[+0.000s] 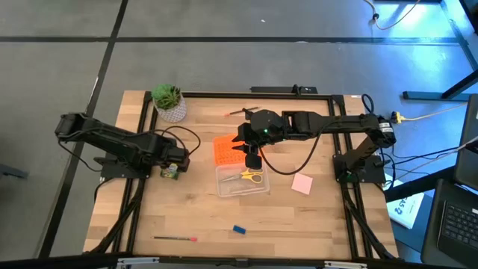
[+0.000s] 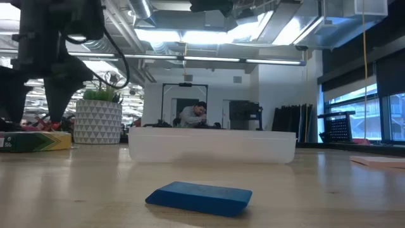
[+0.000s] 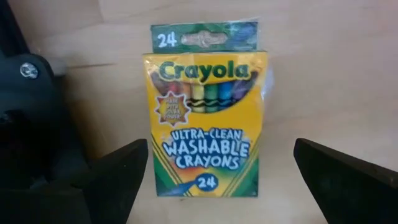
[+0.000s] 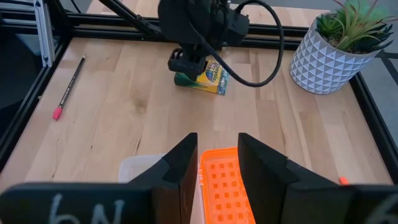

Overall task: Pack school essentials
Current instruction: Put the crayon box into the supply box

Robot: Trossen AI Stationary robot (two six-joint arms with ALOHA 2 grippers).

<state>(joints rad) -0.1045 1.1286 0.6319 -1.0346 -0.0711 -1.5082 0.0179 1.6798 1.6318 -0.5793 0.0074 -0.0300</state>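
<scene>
A blue block (image 1: 239,229) and a pencil (image 1: 175,238) lie nearest on the worktop (image 1: 299,224). Farther back, scissors (image 1: 251,176) rest in the clear box (image 1: 243,181). The left gripper (image 3: 217,171), jaws released, straddles the crayon box (image 3: 206,118). The right gripper (image 4: 217,155), jaws parted, hovers over the orange lid (image 4: 225,186).

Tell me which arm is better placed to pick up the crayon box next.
The left. Its gripper hangs right over the crayon box, fingers open on either side of it. The right gripper is over at the orange lid beside the clear box, farther from the crayons.
</scene>
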